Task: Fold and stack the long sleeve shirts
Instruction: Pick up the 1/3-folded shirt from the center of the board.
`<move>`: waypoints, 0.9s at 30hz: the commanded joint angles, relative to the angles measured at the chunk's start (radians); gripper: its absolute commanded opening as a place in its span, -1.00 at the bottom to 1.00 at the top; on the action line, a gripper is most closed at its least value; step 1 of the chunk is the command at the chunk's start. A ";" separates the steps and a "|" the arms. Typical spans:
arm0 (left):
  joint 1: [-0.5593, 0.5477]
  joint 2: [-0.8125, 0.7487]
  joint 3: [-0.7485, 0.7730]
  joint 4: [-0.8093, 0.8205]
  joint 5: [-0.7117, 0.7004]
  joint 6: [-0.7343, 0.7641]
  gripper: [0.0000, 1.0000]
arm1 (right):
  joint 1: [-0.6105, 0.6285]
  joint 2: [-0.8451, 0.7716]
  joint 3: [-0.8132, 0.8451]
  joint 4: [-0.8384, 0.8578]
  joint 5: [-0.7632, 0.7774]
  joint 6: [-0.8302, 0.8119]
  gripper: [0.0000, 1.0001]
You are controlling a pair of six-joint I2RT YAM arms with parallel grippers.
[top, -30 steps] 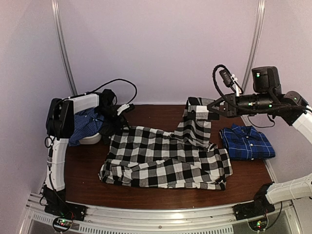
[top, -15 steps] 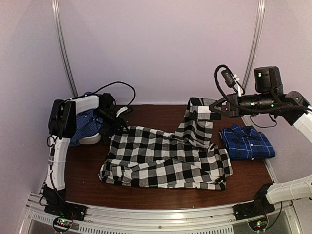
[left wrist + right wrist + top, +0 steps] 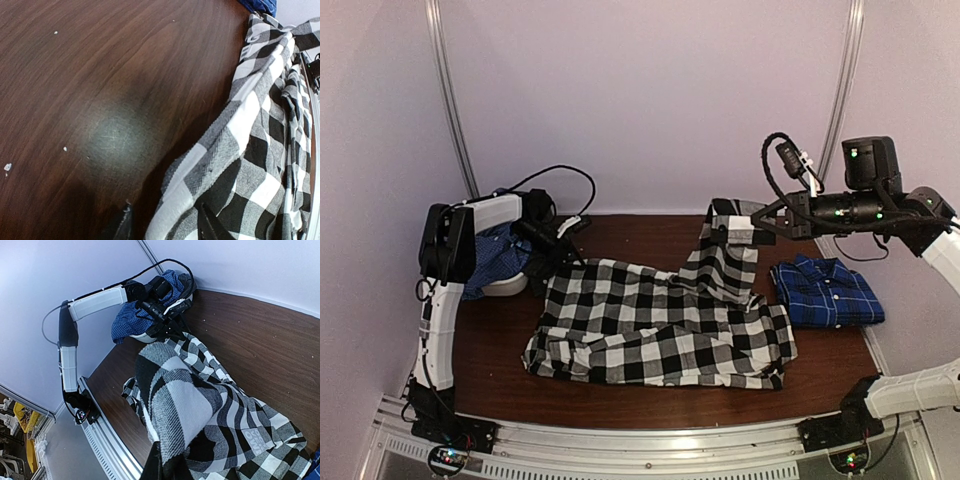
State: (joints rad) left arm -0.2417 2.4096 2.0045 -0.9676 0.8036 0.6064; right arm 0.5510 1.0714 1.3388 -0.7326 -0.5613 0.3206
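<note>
The black-and-white check shirt [image 3: 650, 330] lies spread across the middle of the table. One part of it is lifted at the back right, where my right gripper [image 3: 752, 224] is shut on the cloth [image 3: 200, 405]. At the shirt's far left corner sits my left gripper [image 3: 556, 250]. Its jaws [image 3: 164, 226] straddle the shirt's hem [image 3: 200, 170], still apart, with a gap beside the left fingertip [image 3: 124, 226]. A royal blue shirt [image 3: 825, 292] lies folded at the right. Another blue shirt [image 3: 492, 256] is bunched at the far left.
A white rounded object [image 3: 506, 285] sits under the bunched blue cloth at the left, next to my left arm. Purple walls close in the back and sides. A metal rail [image 3: 650, 455] runs along the near edge. Bare dark wood [image 3: 100, 100] lies left of the hem.
My left gripper's jaws have narrowed around the check shirt's hem. The right gripper has shifted slightly right with the lifted cloth.
</note>
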 commanded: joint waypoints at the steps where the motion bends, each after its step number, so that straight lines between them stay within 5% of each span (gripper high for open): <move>1: 0.008 -0.004 0.022 0.015 0.000 -0.026 -0.22 | -0.011 -0.021 -0.017 0.023 -0.016 -0.003 -1.00; 5: 0.008 -0.004 0.022 0.009 0.012 -0.021 -0.44 | -0.016 -0.017 -0.019 0.026 -0.019 -0.004 -1.00; 10: 0.008 -0.012 0.041 0.003 -0.008 -0.034 -1.00 | -0.023 -0.008 -0.018 0.040 -0.006 0.015 -1.00; 19: 0.003 -0.100 0.050 -0.010 -0.052 -0.136 -1.00 | -0.063 0.013 0.072 -0.056 0.111 0.003 -1.00; 27: -0.032 -0.246 -0.127 0.072 -0.182 -0.230 -1.00 | -0.139 0.150 0.261 -0.172 0.214 -0.075 -1.00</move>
State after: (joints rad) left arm -0.2531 2.2536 1.9415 -0.9501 0.7002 0.4374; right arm 0.4503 1.1507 1.4967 -0.8509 -0.4278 0.2970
